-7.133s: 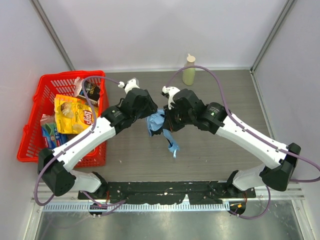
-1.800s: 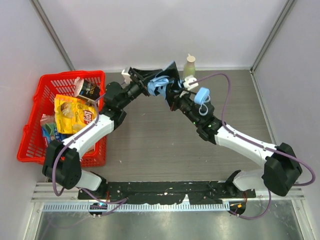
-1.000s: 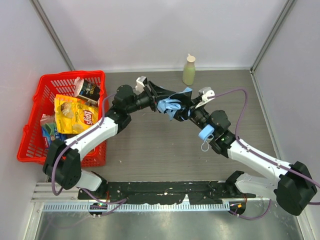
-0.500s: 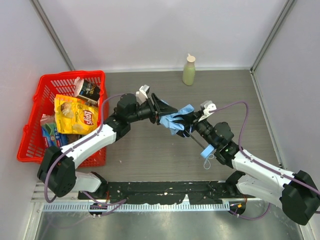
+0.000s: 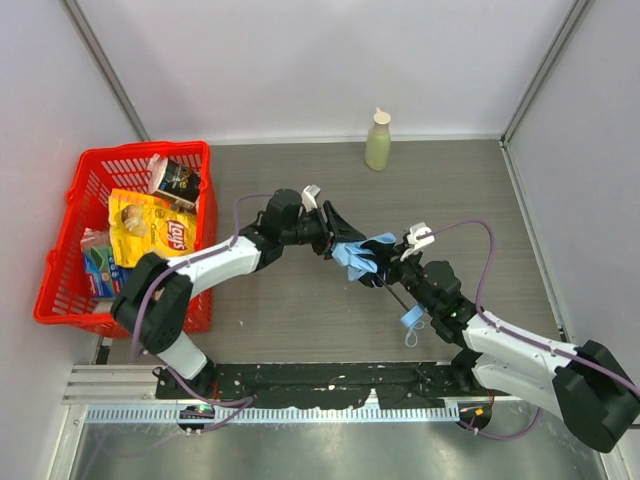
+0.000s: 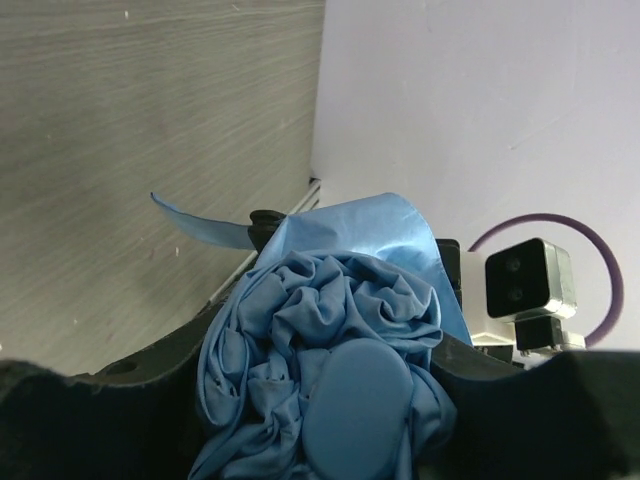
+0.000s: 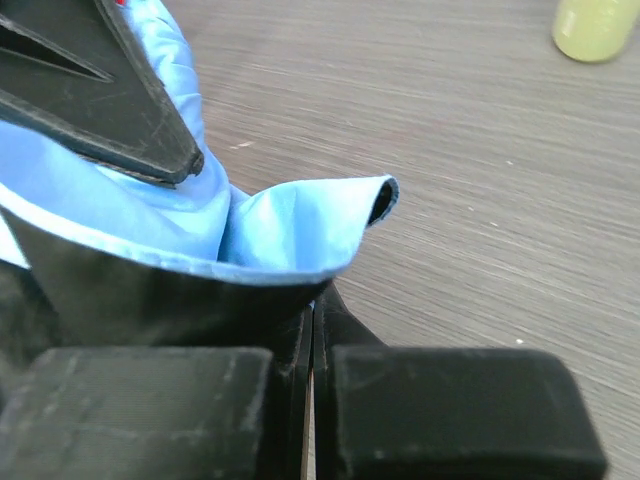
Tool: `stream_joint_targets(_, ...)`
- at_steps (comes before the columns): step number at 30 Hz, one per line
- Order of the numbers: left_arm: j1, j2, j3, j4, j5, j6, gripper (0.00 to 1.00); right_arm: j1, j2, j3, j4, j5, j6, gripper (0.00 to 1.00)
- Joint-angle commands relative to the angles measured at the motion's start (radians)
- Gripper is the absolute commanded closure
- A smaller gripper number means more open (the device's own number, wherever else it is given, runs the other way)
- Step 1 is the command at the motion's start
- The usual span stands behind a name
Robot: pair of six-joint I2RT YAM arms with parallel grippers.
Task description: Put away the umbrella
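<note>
- Surface: grey wood-grain table top (image 5: 300, 330), enclosed by plain white walls (image 5: 320, 60) on the left, far and right sides, with slanted metal frame posts at the two far corners.
- Near edge: black base plate (image 5: 330, 378) carrying both arm bases.
- Left edge: red plastic mesh basket (image 5: 130, 150) holding snack bags, set against the left wall.
- Far edge: pale green bottle (image 5: 378, 140), upright, just in front of the far wall and well apart from both arms.
- Open room: bare boards show to the right of the arms, and between the basket and the bottle.
- Sky-blue fabric folding umbrella (image 5: 355, 252): held above mid-table between the two grippers. Its thin black shaft (image 5: 392, 295) slants toward the near right and ends in a small light-blue handle (image 5: 410, 318).
- Left gripper (image 5: 338, 238): jaws about half open, clamped around the bunched fabric.
- Right gripper (image 5: 392, 262): jaws pressed fully together at the canopy's black underside. The exact part pinched is hidden.
</note>
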Motion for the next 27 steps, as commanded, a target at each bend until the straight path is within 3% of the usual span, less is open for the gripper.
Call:
stream_joint_targets(1,0.024,0.078,0.081,-0.143,0.064,0.125,1.00,-0.119,0.092,0.014,0.173,0.308,-0.037,0.99)
stream_joint_targets(7,0.027,0.176,0.121,-0.274,0.064,0.289,1.00,-0.195,0.258,0.063,0.141,0.128,0.025,0.95)
stream_joint_targets(15,0.044,0.296,0.069,-0.272,0.030,0.358,1.00,-0.181,0.298,0.024,0.041,0.042,0.152,0.90)
stream_joint_targets(19,0.045,0.330,0.043,-0.230,0.030,0.341,1.00,-0.150,0.272,0.044,-0.134,0.031,0.222,0.89)
stream_joint_targets(23,0.046,0.354,0.034,-0.191,0.023,0.327,1.00,-0.118,0.298,0.095,-0.205,0.039,0.248,0.89)
stream_joint_targets(27,0.045,0.357,0.023,-0.214,0.001,0.352,1.00,-0.116,0.356,0.179,-0.383,0.171,0.325,0.80)
